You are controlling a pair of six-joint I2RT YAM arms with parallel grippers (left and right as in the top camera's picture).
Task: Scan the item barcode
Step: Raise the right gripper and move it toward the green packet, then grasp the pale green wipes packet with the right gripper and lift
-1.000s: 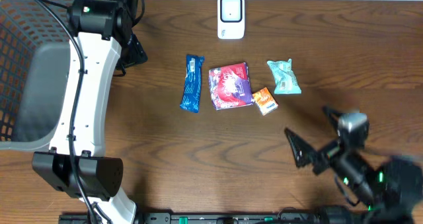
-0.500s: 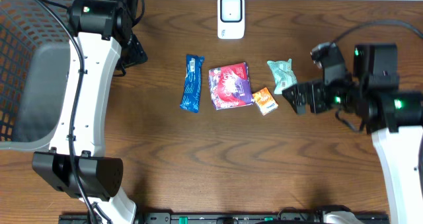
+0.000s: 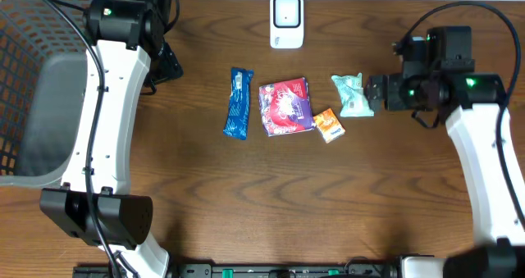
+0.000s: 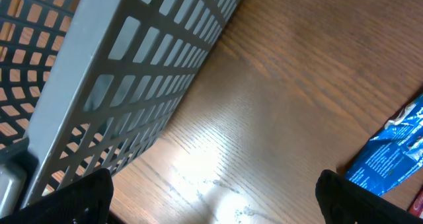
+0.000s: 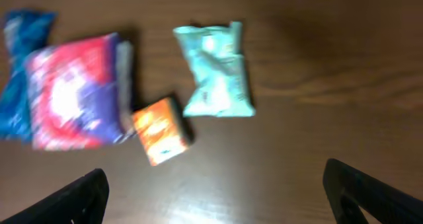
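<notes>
Four items lie in a row mid-table: a blue packet, a red-purple packet, a small orange box and a mint-green packet. I cannot make out a barcode on any of them. My right gripper hovers open just right of the mint packet. The blurred right wrist view shows the mint packet, orange box and red-purple packet ahead of my open right gripper. My left gripper is open over bare wood, with the blue packet at its right.
A white scanner stands at the table's back edge, behind the items. A grey mesh basket fills the left side, its wall close to my left gripper. Bare wood lies in front of the items.
My right arm swung from the front right corner up and back, stopping beside the mint-green packet. The left arm and all items stayed put.
</notes>
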